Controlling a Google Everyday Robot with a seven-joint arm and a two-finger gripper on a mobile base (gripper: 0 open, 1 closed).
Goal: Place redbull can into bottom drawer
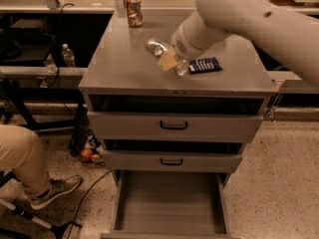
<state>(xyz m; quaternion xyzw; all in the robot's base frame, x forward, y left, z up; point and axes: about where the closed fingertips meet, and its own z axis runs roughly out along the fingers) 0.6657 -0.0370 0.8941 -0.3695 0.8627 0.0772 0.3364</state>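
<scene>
The redbull can [157, 48] is a slim silver can, held tilted just above the grey cabinet top [124, 68], its round end pointing up and left. My gripper [169, 61] is shut on the can's middle, with a tan finger pad [166, 60] across it. My arm comes in from the upper right. The bottom drawer [169, 205] is pulled open below, and its flat grey floor is bare. The two upper drawers with black handles are a little ajar.
A shorter reddish-gold can [133, 10] stands at the back of the cabinet top. A flat black packet [205, 64] lies right of my gripper. A seated person's leg and shoe [30, 163] are at the lower left. A water bottle [68, 55] stands on a shelf at the left.
</scene>
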